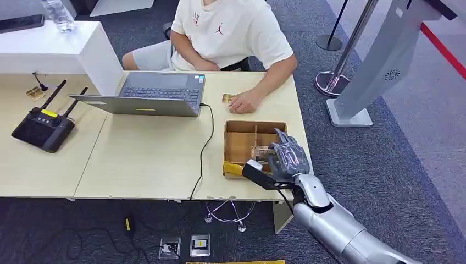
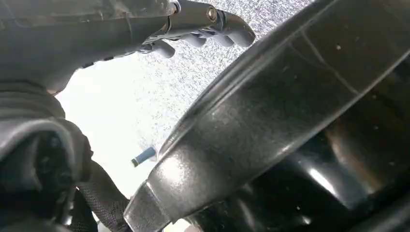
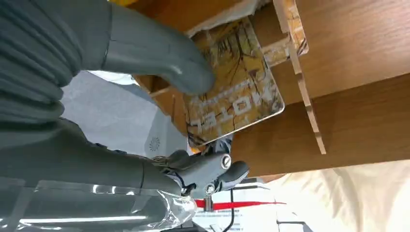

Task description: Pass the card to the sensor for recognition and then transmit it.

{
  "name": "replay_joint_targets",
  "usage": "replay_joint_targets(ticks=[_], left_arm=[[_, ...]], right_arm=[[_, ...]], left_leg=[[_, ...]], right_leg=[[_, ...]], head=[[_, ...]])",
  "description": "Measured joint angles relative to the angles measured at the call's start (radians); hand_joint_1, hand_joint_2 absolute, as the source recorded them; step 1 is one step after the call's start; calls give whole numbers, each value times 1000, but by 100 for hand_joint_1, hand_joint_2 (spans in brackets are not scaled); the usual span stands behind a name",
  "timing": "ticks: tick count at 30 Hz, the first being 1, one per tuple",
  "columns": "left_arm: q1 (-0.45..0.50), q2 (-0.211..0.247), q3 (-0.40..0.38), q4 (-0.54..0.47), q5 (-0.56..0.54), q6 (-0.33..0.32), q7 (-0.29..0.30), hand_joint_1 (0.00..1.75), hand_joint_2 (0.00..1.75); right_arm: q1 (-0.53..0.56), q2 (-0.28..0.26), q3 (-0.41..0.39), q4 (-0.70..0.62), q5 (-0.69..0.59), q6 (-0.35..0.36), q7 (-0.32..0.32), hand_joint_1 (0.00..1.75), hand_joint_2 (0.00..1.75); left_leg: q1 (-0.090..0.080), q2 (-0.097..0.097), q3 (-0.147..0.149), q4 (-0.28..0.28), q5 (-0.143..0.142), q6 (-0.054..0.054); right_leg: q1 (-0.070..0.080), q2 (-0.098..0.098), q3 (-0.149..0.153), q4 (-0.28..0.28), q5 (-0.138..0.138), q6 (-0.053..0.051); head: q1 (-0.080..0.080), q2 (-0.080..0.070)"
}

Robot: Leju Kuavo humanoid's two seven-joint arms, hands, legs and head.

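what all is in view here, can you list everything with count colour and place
card: 1, gold-yellow with lettering, held over the wooden box by the right hand
wooden box: 1, brown, divided into compartments, near right corner of the table
table: 1, pale wood, across the middle of the head view
laptop: 1, grey, open, mid table in front of the person
black cable: 1, runs from the laptop over the table's near edge
remote controller: 1, black with antennas, left part of the table
small gold item: 1, by the person's hand
person: 1, white shirt, seated at the far side
bottle: 1, clear, on the white counter, far left
left hand: grey, fingers open, holding nothing
right hand: grey, pinching the card
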Motion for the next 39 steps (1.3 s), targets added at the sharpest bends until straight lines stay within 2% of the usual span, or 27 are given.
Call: replay_joint_targets(ticks=[22, 32, 39], left_arm=[[-2, 1, 0, 0, -14, 0, 2, 0, 0], [-2, 0, 0, 0, -22, 0, 2, 0, 0], [-1, 0, 0, 0, -25, 0, 2, 0, 0]], right_arm=[[-2, -1, 0, 0, -18, 18, 19, 175, 175], [-5, -5, -1, -7, 23, -39, 47, 175, 175], [-38, -21, -28, -76, 59, -69, 76, 175, 175]], left_leg=[[0, 0, 1, 0, 0, 0], [0, 0, 0, 0, 0, 0], [0, 0, 0, 0, 0, 0]], right_leg=[[0, 0, 0, 0, 0, 0], [0, 0, 0, 0, 0, 0], [0, 0, 0, 0, 0, 0]], head=[[0, 0], [0, 0], [0, 0]])
